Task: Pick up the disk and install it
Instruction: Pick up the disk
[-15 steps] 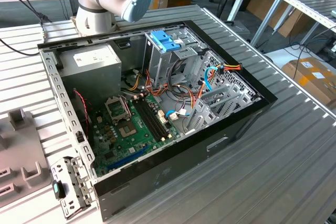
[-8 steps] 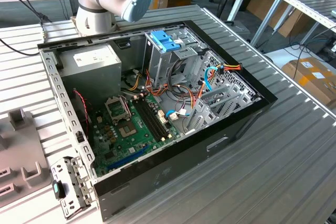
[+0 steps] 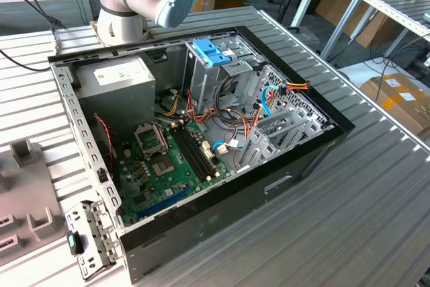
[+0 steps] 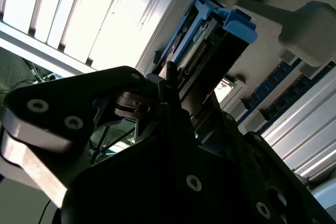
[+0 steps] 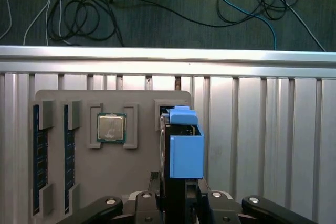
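**Q.** Panel A, the wrist views: what does your tool [image 5: 181,192] carry, and where is it?

**A.** My tool is clenched on the disk [image 5: 186,150], a flat metal hard drive seen edge-on, with a blue plastic rail along its side. The disk stands out from between the jaws, over the flat grey plastic parts tray [image 5: 136,171]. The tray lies on the ribbed aluminium tabletop [image 5: 273,129]. The disk's far end overlaps a dark rectangular slot in the tray. I cannot tell whether it is clear of that slot.

**Q.** Panel B, the exterior view: how far along is the task?

**A.** I judge the grasp made and the installation not done. The open black desktop computer case [image 3: 269,186] stands on the tabletop, well apart from the tray at the exterior view's left. The grey metal drive cage [image 3: 222,78], topped by a blue plastic bracket [image 3: 211,50], has no disk entering it. Carrying the disk to the case and seating it are what is left.

**Q.** What are the counts?

**A.**
- One disk, in my tool.
- One tray.
- One square silver processor chip [image 5: 111,128] in its tray recess.
- Two long blue memory modules [image 5: 35,156], lying side by side in the tray.
- One case, holding one drive cage, one blue bracket and one large grey power-supply box [image 3: 114,75].
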